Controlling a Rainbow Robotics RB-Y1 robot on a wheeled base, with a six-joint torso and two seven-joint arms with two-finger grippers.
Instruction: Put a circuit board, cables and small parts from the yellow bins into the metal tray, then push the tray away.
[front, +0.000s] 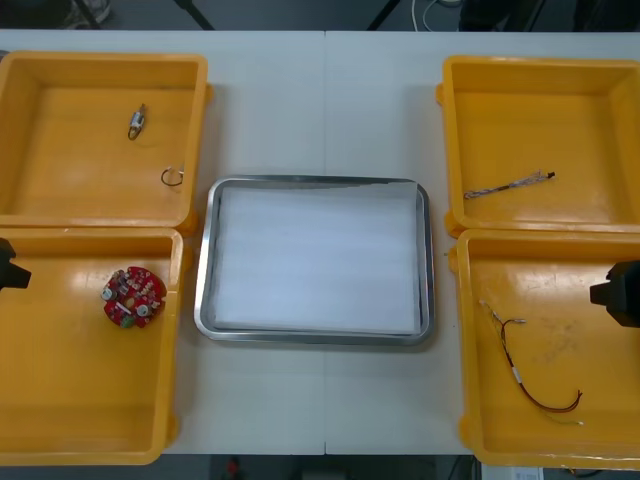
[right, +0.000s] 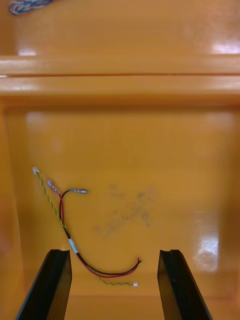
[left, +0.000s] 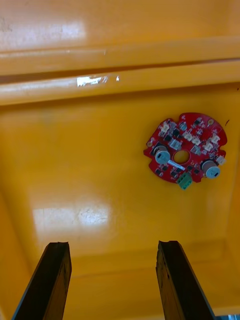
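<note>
Tray (front: 203, 290) is sitting at table centre, its white inside showing from rim to rim. A wide band of bare table (front: 325, 110) is lying open at its 12 o'clock edge, and a narrower one at 6 o'clock. At 3 and 9 o'clock the bin walls are standing just beside its rim.

At 8 o'clock from the tray, the near left bin (front: 70, 390) is holding the circuit board (front: 133, 296), flat on the floor and nearer the bin's 3 o'clock wall. Left gripper (left: 112, 244) is hanging over this bin's 9 o'clock side, fingers spread wide and gripping nothing. The board is lying ahead of the fingertips, clear of both.

At 4 o'clock, the near right bin (front: 560, 290) is holding the red and yellow cable (front: 530, 370), mid-floor. Right gripper (right: 114, 252) is hanging over that bin's 3 o'clock side, fingers likewise apart and empty, with the cable's curved end lying on the bin floor, well below them.

At 10 o'clock, the far left bin (front: 70, 150) is holding a small metal part (front: 137, 121) and a second small metal part (front: 172, 177). At 2 o'clock, the far right bin (front: 540, 120) is holding the blue and white cable (front: 508, 185).
</note>
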